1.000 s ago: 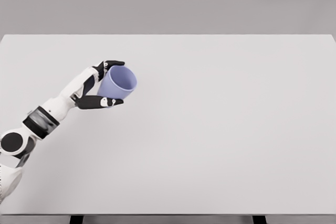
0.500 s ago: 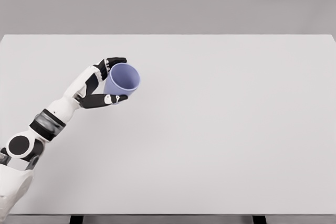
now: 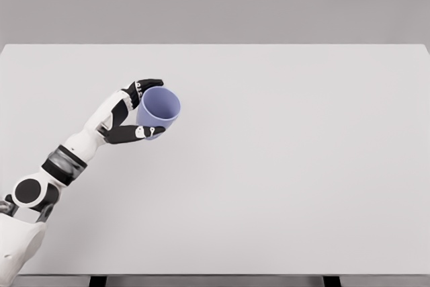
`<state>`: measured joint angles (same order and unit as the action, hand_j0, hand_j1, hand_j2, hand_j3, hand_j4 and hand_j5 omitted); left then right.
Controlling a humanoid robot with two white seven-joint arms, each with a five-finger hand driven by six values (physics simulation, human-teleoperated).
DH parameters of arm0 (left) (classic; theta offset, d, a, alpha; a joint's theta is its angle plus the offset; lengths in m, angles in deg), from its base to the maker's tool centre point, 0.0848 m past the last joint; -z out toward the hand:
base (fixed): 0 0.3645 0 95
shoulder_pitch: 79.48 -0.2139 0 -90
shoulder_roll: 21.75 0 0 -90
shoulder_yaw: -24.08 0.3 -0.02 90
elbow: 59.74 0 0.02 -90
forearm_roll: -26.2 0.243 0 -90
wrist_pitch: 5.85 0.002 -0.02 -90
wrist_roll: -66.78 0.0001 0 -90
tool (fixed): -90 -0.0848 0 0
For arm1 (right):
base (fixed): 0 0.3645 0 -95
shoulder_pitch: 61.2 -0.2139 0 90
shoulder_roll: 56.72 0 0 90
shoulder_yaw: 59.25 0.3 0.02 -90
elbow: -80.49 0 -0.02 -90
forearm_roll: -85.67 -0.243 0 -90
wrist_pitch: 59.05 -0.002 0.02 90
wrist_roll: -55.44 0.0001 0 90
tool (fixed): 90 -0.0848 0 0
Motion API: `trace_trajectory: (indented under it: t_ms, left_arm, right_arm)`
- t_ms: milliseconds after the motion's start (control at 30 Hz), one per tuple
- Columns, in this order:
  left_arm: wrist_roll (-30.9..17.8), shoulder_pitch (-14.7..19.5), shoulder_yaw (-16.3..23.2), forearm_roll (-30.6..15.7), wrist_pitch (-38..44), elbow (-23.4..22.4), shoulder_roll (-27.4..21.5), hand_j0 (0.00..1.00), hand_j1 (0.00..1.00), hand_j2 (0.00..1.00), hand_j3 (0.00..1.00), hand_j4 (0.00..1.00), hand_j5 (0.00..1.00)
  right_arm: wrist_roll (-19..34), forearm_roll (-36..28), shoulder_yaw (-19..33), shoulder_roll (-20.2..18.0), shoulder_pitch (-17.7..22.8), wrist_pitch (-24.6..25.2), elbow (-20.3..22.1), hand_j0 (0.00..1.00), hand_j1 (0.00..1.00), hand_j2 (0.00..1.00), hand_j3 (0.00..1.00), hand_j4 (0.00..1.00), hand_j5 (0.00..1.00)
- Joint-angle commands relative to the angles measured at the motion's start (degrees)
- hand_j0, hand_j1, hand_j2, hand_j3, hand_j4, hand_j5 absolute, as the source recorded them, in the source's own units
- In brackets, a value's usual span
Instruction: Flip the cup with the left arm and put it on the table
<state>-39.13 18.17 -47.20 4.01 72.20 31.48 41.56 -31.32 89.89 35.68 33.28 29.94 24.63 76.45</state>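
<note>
One arm in view from my head camera: the left arm (image 3: 74,149) comes in from the lower left corner and reaches up and to the right over the table (image 3: 282,166). Left hand (image 3: 131,112) is wrapped on the cup (image 3: 158,111); dark fingers (image 3: 146,84) curl over the far side, and the thumb (image 3: 138,132) presses under the near side, so the cup is pinched between them. Cup is light purple, tilted, with its open mouth facing up and toward me; I can see into the inside wall. Can't tell if the base touches the table or hangs just above it.

Cup sits in the left part of the table, well inside the left edge and well back from the near edge. Far edge is closer to it than the near edge but still apart. Plenty of open white surface to the right of the cup, all the way across to the right edge, and also in front of it toward me. Forearm and elbow lie over the left-front area of the table; shoulder (image 3: 20,247) is at the bottom left corner of the picture. Grey wall (image 3: 215,1) behind the far edge.
</note>
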Motion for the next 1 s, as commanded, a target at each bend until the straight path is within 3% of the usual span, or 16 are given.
trace_trajectory:
  t_ms: [0, 633, 800, 967]
  left_arm:
    - [0.0, 0.1, 0.0, -0.2, 0.0, -0.5, 0.1, 0.84, 0.84, 0.84, 0.84, 0.84, 0.84]
    - [0.0, -1.0, 0.0, -0.1, -0.1, -1.3, 0.7, 0.85, 0.85, 0.85, 0.85, 0.85, 0.85]
    - [0.0, -1.1, 0.0, -0.1, -0.1, -1.2, 0.6, 1.00, 1.00, 1.00, 1.00, 1.00, 1.00]
    - [0.0, -1.1, 0.0, 0.4, -0.1, -0.8, 0.1, 1.00, 1.00, 1.00, 1.00, 1.00, 1.00]
  right_arm:
    - [0.0, 0.0, 0.0, 0.0, 0.0, 0.0, 0.0, 1.00, 1.00, 1.00, 1.00, 1.00, 1.00]
    - [0.0, 0.0, 0.1, 0.0, 0.0, 0.0, 0.0, 1.00, 1.00, 1.00, 1.00, 1.00, 1.00]
    - [0.0, 0.0, 0.0, 0.0, 0.0, 0.0, 0.0, 1.00, 1.00, 1.00, 1.00, 1.00, 1.00]
    - [0.0, 0.0, 0.0, 0.0, 0.0, 0.0, 0.0, 1.00, 1.00, 1.00, 1.00, 1.00, 1.00]
